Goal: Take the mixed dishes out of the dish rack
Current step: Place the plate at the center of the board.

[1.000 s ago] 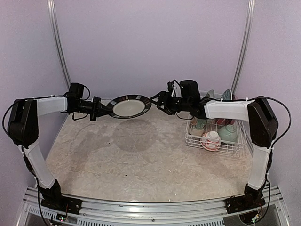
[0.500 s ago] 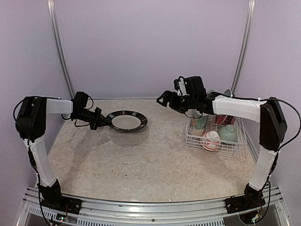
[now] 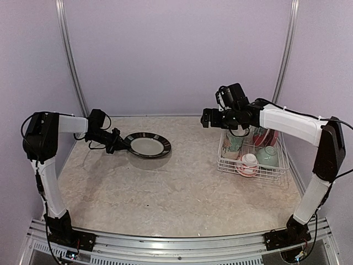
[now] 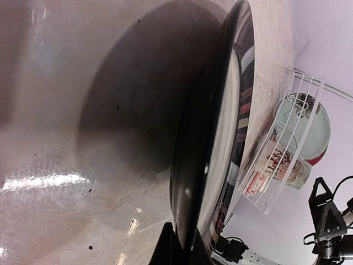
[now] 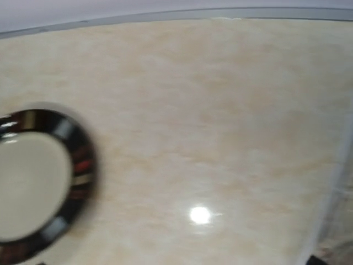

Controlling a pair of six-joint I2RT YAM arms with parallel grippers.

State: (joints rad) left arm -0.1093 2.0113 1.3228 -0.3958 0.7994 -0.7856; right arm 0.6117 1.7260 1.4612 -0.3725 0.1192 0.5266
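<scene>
My left gripper [image 3: 123, 145] is shut on the left rim of the black-rimmed plate [image 3: 148, 145], which is held nearly flat, low over the table at the back left. The left wrist view shows the plate [image 4: 220, 138] edge-on with my fingers [image 4: 168, 248] pinching its rim. The right wrist view shows its rim [image 5: 71, 182] at the left. My right gripper [image 3: 206, 118] hangs empty and open above the table, just left of the white wire dish rack [image 3: 227, 164]. The rack holds a tall cream mug [image 3: 235, 141], a white-pink bowl [image 3: 247, 164], a mint bowl [image 3: 268, 156] and upright plates [image 3: 266, 136].
The rack stands at the right side of the marble-patterned table [image 3: 176, 187], close to the right wall. The left wrist view also shows the rack [image 4: 287, 99] with a teal plate [image 4: 303, 124] in it. A metal rail [image 3: 165, 243] runs along the near edge.
The left arm has brought the plate down and slightly left, closer to the table. The right arm has let go of the plate and drawn back right toward the rack.
</scene>
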